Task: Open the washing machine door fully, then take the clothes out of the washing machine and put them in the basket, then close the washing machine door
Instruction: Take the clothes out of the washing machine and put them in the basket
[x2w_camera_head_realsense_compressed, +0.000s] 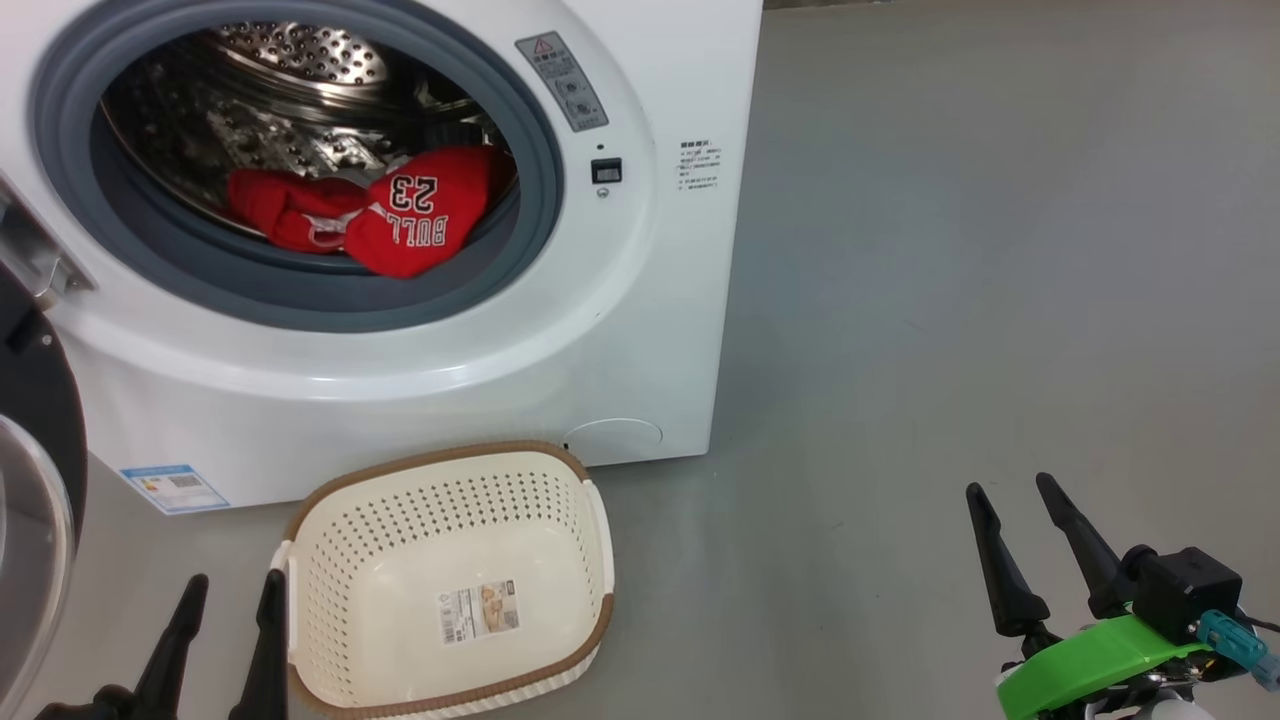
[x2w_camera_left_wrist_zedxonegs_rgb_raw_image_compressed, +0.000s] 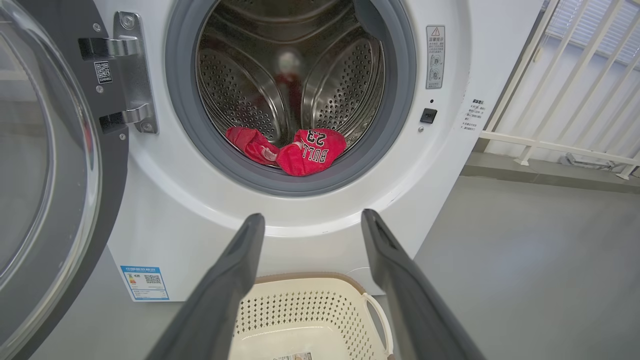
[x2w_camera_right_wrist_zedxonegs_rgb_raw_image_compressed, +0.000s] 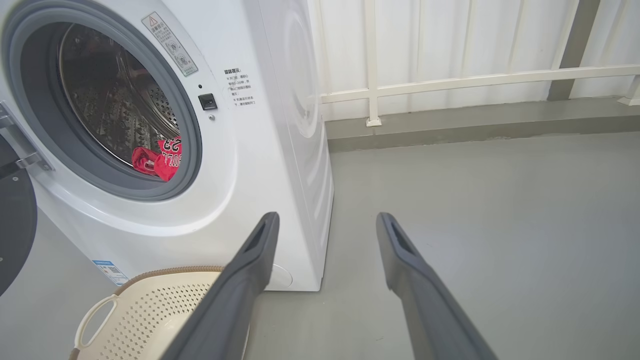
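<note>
The boxy white washer (x2w_camera_head_realsense_compressed: 640, 300) stands on a smooth grey floor (x2w_camera_head_realsense_compressed: 950, 250). Its door (x2w_camera_head_realsense_compressed: 48, 420), glossy black around bulging clear glass, is swung wide to the left. Inside the grey rubber gasket (x2w_camera_head_realsense_compressed: 300, 300), crumpled red clothes (x2w_camera_head_realsense_compressed: 400, 215) lie at the front of the perforated steel drum (x2w_camera_head_realsense_compressed: 290, 50). The cream perforated basket (x2w_camera_head_realsense_compressed: 440, 462), brown-rimmed, sits just before the washer. The left claw (x2w_camera_head_realsense_compressed: 233, 580) hovers by the basket's left edge, and the right claw (x2w_camera_head_realsense_compressed: 1010, 487) is well apart over bare floor. Both are parted wide, gripping nothing.
</note>
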